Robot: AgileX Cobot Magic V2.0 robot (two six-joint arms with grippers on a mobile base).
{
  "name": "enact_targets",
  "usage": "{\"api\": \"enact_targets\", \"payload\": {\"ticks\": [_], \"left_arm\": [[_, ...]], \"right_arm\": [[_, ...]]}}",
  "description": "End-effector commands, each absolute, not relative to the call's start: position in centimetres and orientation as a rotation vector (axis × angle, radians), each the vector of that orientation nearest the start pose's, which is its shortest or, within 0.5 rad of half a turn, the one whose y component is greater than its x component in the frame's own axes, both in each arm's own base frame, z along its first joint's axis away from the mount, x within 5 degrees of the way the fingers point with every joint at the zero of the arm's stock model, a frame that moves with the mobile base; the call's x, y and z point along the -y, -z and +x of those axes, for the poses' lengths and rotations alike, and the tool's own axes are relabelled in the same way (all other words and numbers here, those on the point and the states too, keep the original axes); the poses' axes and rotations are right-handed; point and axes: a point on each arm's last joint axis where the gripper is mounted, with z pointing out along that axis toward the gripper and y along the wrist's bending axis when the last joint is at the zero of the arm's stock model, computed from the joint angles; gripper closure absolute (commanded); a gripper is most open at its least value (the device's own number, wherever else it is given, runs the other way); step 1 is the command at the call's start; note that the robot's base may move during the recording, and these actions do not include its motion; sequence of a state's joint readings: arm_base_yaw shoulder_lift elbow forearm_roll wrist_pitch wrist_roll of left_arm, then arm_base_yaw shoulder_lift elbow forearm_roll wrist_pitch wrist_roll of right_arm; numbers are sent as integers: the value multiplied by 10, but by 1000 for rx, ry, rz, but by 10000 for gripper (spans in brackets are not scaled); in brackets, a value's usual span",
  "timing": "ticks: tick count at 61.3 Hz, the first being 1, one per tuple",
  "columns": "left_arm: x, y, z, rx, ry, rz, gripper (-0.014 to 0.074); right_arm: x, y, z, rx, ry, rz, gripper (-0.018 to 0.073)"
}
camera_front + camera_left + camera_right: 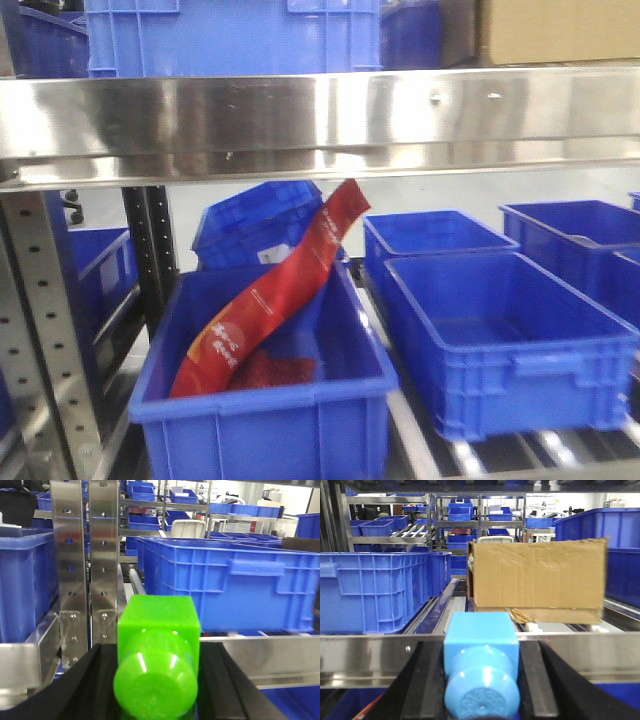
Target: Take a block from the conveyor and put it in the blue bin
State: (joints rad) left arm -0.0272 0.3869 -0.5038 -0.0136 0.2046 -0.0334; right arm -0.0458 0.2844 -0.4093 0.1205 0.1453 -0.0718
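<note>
In the left wrist view a bright green block (159, 622) with a rounded knob facing the camera sits between two black fingers (92, 680); my left gripper (159, 650) is shut on it. The right wrist view shows a light blue block (480, 630) of the same shape, with my right gripper (481, 650) shut on it. Both blocks are held up in front of steel shelf rails. A large blue bin (225, 580) stands just beyond the green block, to its right. The conveyor is out of view. Neither gripper appears in the front view.
A steel shelf rail (320, 120) crosses the front view. Under it stand blue bins (500, 340); the near left bin (260, 430) holds a long red packet (280, 290). A cardboard box (537, 575) and another blue bin (375, 590) sit beyond the right gripper. Perforated steel posts (85, 560) rise left of the green block.
</note>
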Motion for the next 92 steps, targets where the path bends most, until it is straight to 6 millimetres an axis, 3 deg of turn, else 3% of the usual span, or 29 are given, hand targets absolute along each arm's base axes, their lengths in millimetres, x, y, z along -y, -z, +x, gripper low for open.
{"api": "enact_targets", "payload": {"ticks": [1, 92], "left_arm": [[3, -339, 84, -1556, 65, -9, 707], [3, -339, 84, -1556, 65, -9, 707]], "right_arm": [[2, -321, 71, -1484, -11, 54, 721], [2, -321, 71, -1484, -11, 54, 721]]}}
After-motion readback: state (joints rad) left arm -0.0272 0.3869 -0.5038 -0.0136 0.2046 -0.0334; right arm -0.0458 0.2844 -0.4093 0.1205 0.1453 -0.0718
